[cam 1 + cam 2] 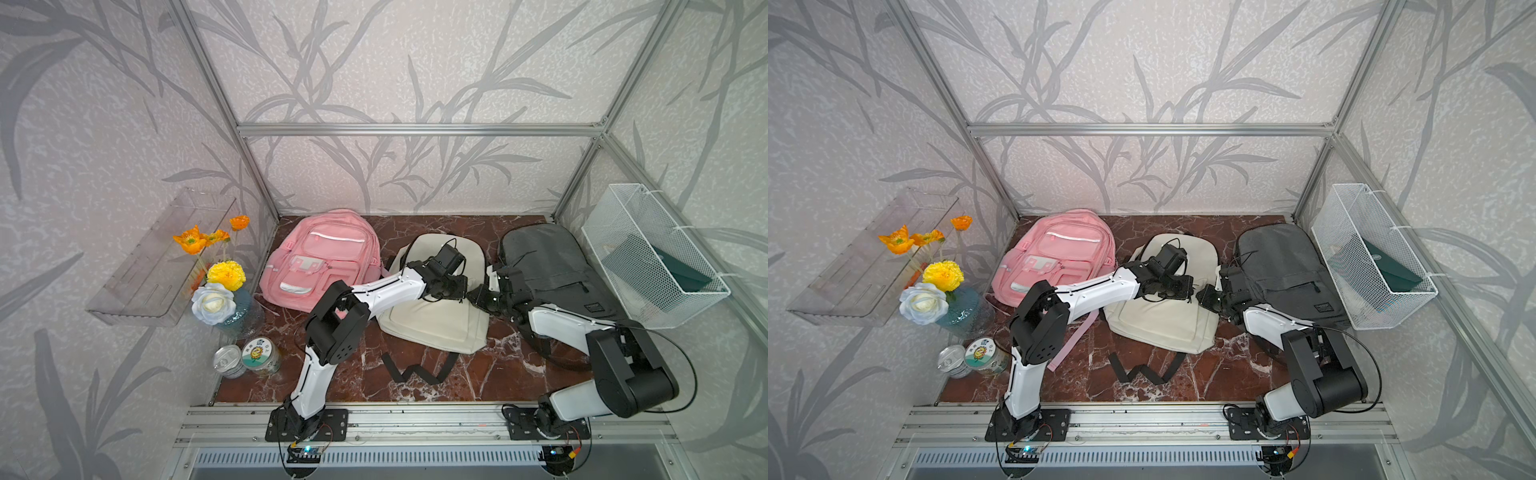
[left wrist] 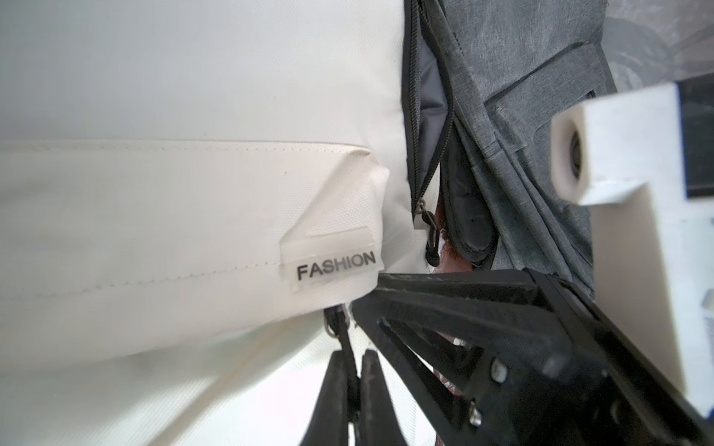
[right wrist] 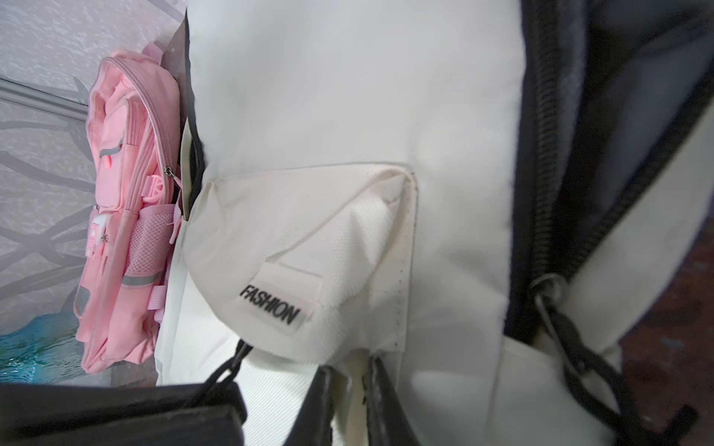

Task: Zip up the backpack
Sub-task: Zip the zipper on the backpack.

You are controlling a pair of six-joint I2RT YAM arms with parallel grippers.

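The cream backpack (image 1: 436,328) lies on the table (image 1: 415,386) between a pink backpack (image 1: 324,257) and a grey backpack (image 1: 552,257). The left arm (image 1: 386,291) folds at the elbow and reaches low across to the bag's right edge, the left gripper (image 2: 354,380) pinching the black zip cord (image 2: 342,328). The right arm (image 1: 561,324) bends in opposite, the right gripper (image 3: 347,390) still part open at a fold of cream cloth.

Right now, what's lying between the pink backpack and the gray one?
The cream backpack lies between the pink backpack and the gray backpack, in both top views.
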